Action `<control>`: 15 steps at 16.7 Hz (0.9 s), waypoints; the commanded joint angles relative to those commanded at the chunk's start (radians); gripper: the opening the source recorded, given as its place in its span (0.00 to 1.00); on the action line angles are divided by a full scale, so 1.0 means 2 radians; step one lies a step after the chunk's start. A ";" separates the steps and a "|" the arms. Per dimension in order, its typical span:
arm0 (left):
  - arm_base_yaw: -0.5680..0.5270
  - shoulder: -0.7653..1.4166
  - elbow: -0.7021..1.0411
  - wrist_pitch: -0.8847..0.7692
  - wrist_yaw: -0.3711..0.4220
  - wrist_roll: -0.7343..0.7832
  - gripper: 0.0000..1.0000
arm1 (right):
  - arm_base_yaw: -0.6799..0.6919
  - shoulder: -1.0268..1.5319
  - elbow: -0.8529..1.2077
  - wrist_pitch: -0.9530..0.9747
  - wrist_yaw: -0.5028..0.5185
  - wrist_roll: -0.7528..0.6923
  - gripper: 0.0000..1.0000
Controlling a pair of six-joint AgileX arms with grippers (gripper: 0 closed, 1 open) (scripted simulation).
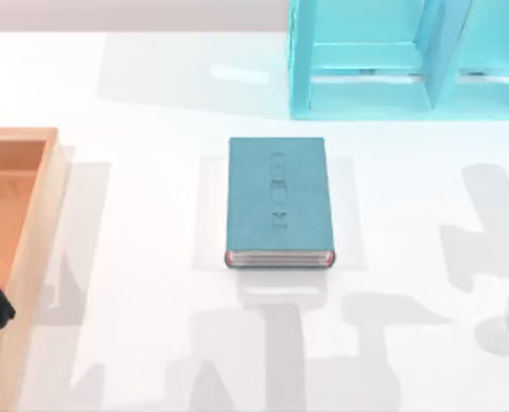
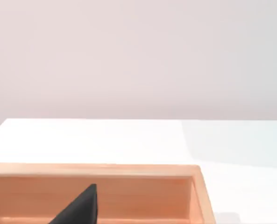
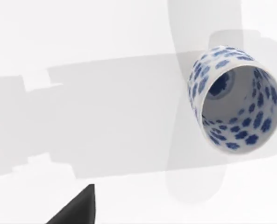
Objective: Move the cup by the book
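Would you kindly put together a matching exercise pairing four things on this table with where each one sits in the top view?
Things:
1. book
2. cup
3. wooden tray
4. cyan shelf unit

Places:
A. at the table's left edge
B. at the far side, right of the middle
C. at the middle of the table
D. at the table's right edge, on the near side

Pairs: 1-C, 2-D, 3-A, 4-B
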 joint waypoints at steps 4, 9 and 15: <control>0.000 0.000 0.000 0.000 0.000 0.000 1.00 | 0.001 0.005 0.005 -0.005 0.000 -0.005 1.00; 0.000 0.000 0.000 0.000 0.000 0.000 1.00 | 0.000 0.014 -0.025 0.033 0.000 -0.004 1.00; 0.000 0.000 0.000 0.000 0.000 0.000 1.00 | 0.003 0.057 -0.124 0.182 0.000 -0.002 1.00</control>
